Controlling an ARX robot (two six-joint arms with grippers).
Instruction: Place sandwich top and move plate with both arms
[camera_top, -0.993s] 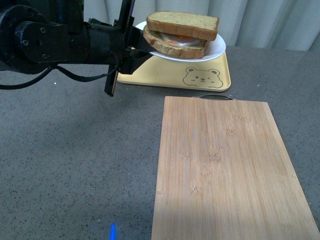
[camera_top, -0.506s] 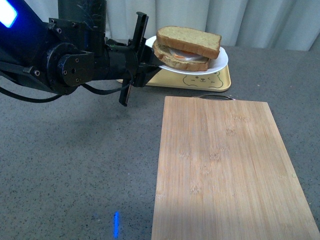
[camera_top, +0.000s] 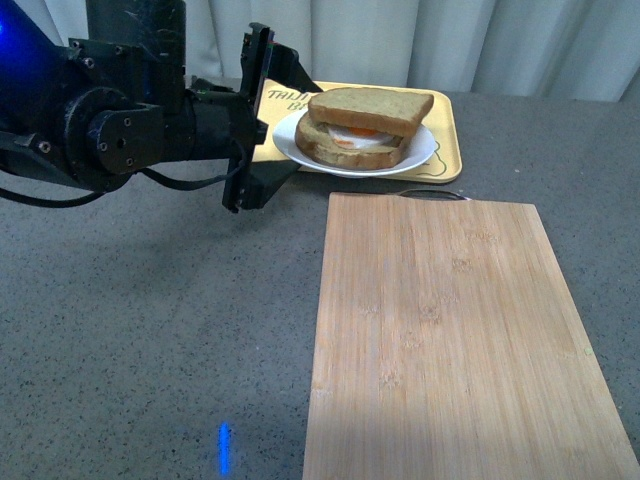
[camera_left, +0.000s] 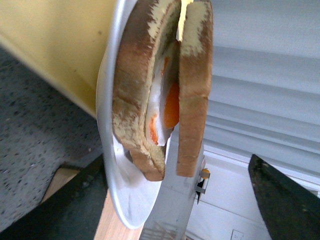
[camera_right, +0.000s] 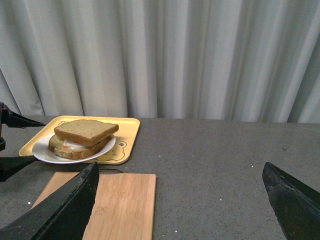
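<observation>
We saw the plate low on the yellow tray, apparently resting on its near part, where it hid the bear drawing. The top lay on the sandwich, shifted toward the back, with the egg and the lower slice's front edge showing, so that step looked done.

The change was in the left gripper. Its jaws stood apart, one finger above and one below the plate's left rim, neither clearly touching it. The left wrist view agreed: plate and sandwich sat in the gap, with clear space beside the top. We judged that the plate had just been let go.

Half a second earlier the plate had hung higher, above the tray, with the fingers drawn together on its rim and the bear partly showing. A second earlier it had been higher again, with the whole bear in sight. Since then it had sunk and the jaws had spread.

The right gripper was well away over the grey table, its jaws wide apart and holding nothing. The board lay just in front of the tray. We judged the left arm's carry finished; whether the right arm had a further share in moving the plate we could not tell
</observation>
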